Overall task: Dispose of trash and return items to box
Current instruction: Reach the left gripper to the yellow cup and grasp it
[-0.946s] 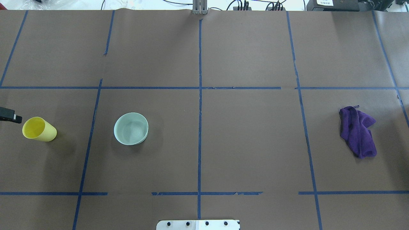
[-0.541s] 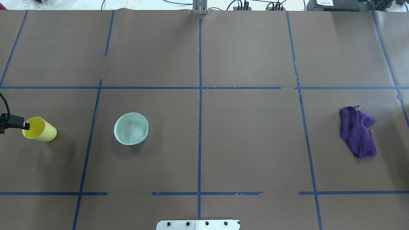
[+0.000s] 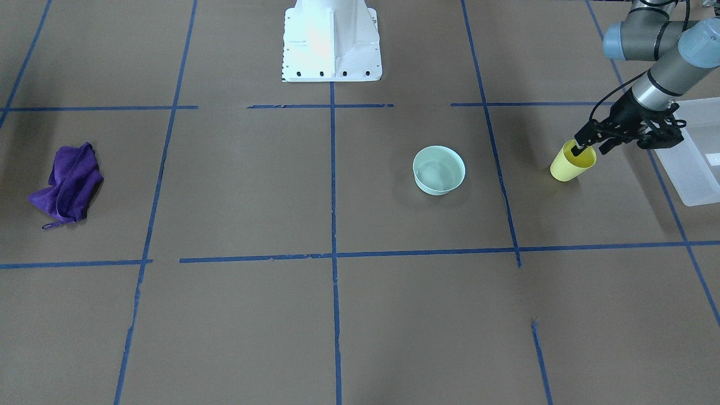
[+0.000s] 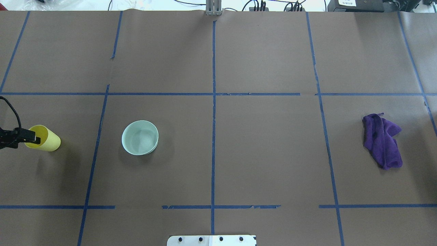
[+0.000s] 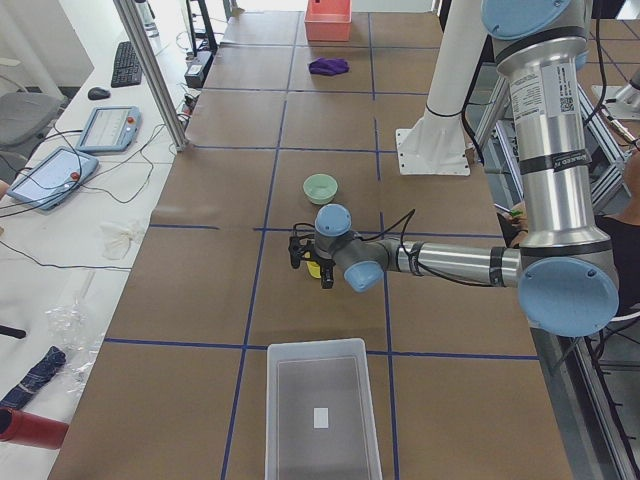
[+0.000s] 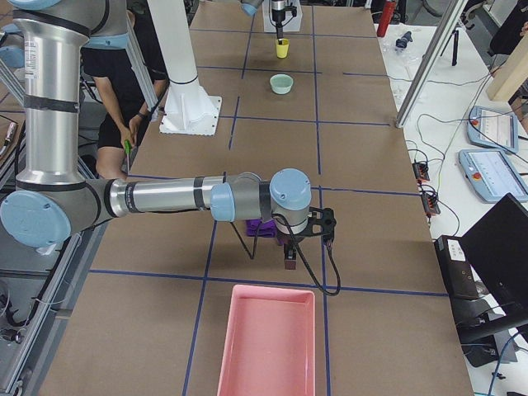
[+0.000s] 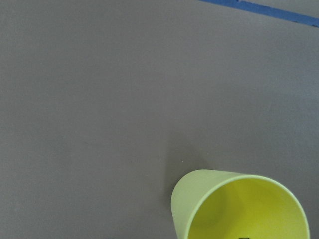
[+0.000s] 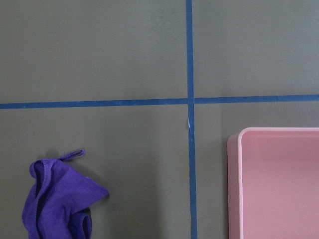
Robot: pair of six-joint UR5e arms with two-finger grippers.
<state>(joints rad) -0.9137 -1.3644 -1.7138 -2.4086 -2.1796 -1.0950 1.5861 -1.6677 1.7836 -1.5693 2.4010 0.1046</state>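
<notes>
Clock directions are read on the overhead view, with 12 o'clock pointing away from the robot.

The yellow cup (image 3: 571,163) stands upright on the table (image 3: 394,315) at the far 9 o'clock end, mouth up, so its long axis is vertical. The left gripper (image 3: 590,149) hangs over the cup's 9 o'clock side with its jaws spread. One finger dips inside the mouth and the other sits outside the wall, so the thin rim lies between them, not yet pinched. The wrist view looks down into the cup's empty inside.

The box (image 3: 694,169) lies just beyond the cup, further toward 9 o'clock. The mint-green bowl (image 3: 439,170) sits apart at the cup's 3 o'clock, upright and untouched.

The left arm is clearly the nearer one to both items. The right gripper (image 6: 289,252) hovers well away at the 3 o'clock end, by the purple cloth (image 3: 67,184) and a pink bin (image 6: 266,342). It shows only from the side, but it is spread.

The next move probably calls for squeezing the wall, lifting straight up, then carrying toward 9 o'clock. A rim pinch on a light cup could let it swing or slip
</notes>
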